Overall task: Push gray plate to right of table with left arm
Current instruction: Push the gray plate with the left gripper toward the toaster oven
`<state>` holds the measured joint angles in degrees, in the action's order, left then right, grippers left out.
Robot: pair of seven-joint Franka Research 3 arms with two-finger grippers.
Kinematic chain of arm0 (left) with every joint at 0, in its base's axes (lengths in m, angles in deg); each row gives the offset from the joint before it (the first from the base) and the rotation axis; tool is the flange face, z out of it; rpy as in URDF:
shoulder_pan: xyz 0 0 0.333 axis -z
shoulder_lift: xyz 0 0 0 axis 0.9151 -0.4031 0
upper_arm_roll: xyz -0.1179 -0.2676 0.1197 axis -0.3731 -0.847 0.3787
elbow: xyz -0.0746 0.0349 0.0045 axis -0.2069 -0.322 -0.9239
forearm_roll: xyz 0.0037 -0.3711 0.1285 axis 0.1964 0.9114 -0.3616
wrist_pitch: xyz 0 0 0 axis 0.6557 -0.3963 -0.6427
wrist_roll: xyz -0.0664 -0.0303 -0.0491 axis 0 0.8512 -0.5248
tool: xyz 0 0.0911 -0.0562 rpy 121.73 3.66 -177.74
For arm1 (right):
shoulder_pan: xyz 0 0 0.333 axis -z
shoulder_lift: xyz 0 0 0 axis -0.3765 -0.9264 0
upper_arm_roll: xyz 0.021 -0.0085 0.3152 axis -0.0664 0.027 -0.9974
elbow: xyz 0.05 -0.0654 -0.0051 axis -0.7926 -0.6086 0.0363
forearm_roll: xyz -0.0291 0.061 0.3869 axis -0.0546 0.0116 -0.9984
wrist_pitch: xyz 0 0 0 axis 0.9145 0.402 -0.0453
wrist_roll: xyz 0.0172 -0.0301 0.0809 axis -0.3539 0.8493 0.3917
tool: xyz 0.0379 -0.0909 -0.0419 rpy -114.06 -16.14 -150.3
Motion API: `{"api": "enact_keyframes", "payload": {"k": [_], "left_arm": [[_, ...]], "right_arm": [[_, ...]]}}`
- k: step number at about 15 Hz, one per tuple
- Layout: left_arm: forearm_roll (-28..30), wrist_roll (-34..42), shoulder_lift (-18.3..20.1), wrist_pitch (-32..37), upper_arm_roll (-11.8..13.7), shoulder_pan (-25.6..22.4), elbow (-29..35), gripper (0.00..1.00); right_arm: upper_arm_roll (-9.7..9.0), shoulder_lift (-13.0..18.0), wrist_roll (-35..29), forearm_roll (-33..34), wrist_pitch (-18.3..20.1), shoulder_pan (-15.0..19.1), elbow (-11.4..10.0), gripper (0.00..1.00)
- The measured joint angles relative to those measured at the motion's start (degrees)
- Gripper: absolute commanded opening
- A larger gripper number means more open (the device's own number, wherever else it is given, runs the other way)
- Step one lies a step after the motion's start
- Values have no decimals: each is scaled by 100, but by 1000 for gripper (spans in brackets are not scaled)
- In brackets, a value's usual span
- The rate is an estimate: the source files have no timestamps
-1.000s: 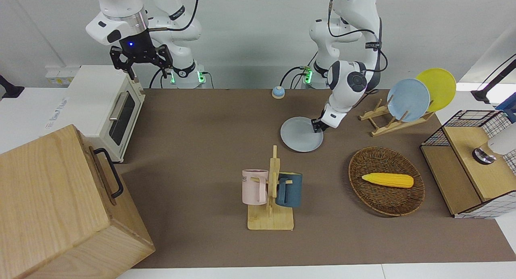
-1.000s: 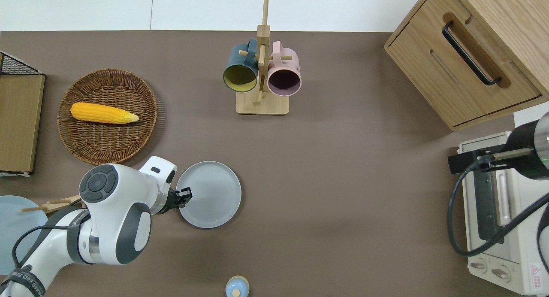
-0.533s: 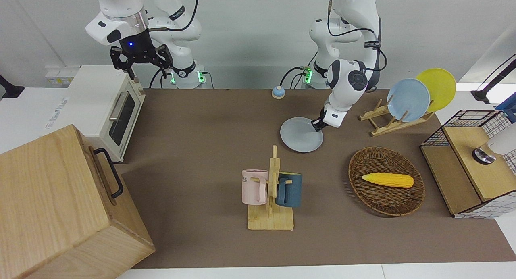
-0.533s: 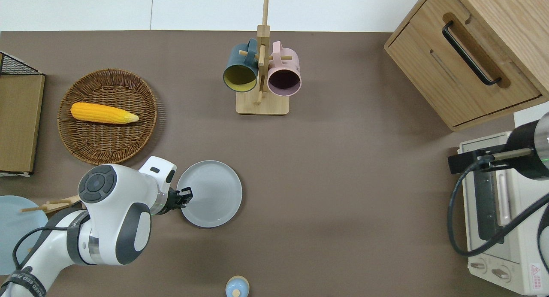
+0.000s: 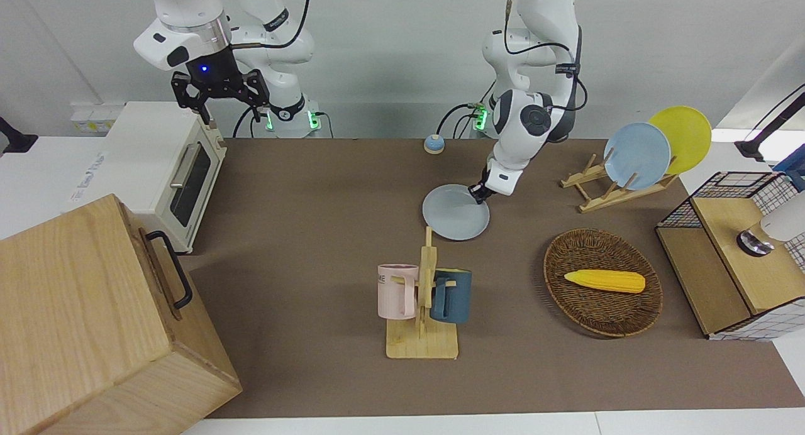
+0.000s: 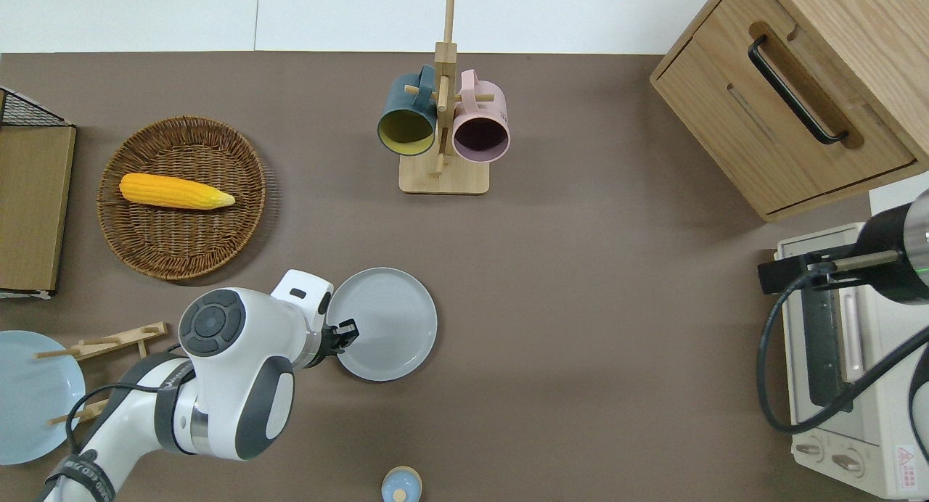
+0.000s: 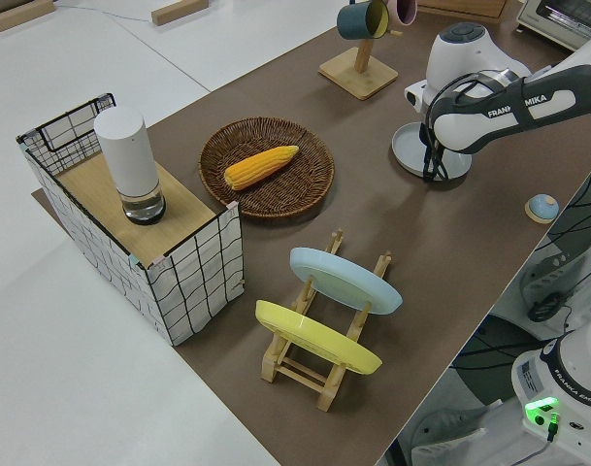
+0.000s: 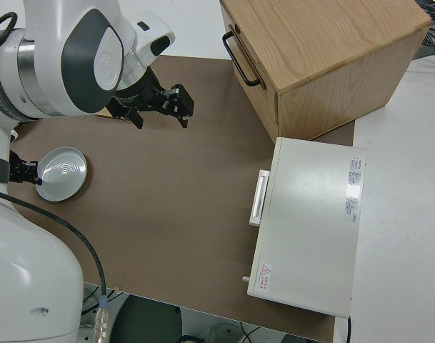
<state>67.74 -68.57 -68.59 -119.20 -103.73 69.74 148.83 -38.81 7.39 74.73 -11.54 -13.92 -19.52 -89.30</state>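
Observation:
The gray plate (image 5: 456,214) (image 6: 388,321) lies flat on the brown table (image 5: 302,234) near its middle, nearer to the robots than the mug rack. It also shows in the left side view (image 7: 411,148) and the right side view (image 8: 60,174). My left gripper (image 5: 479,194) (image 6: 347,335) (image 7: 431,173) is down at table height against the plate's rim, on the edge toward the left arm's end of the table. My right gripper (image 5: 229,111) (image 8: 161,120) is open and empty; that arm is parked.
A wooden mug rack (image 6: 443,125) with two mugs stands farther from the robots. A wicker basket (image 6: 181,233) holds a corn cob. A dish rack (image 5: 619,183) holds a sky-blue and a yellow plate. A toaster oven (image 5: 163,165), a wooden cabinet (image 5: 88,322) and a small bell (image 6: 400,485) are in view.
My left gripper has moved toward the right arm's end of the table, and the gray plate has slid that way with it. The right arm has not moved.

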Motion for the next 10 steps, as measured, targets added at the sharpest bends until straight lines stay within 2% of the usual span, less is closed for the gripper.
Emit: {"api": "enact_keyframes", "payload": {"k": [6, 10], "left_arm": [[396, -228, -126, -400, -488, -3, -3, 0], [414, -830, -247, -758, -998, -3, -42, 0]], "right_arm": [[0, 0, 0, 0, 0, 0, 0, 996], [0, 0, 0, 0, 0, 0, 0, 996]]}}
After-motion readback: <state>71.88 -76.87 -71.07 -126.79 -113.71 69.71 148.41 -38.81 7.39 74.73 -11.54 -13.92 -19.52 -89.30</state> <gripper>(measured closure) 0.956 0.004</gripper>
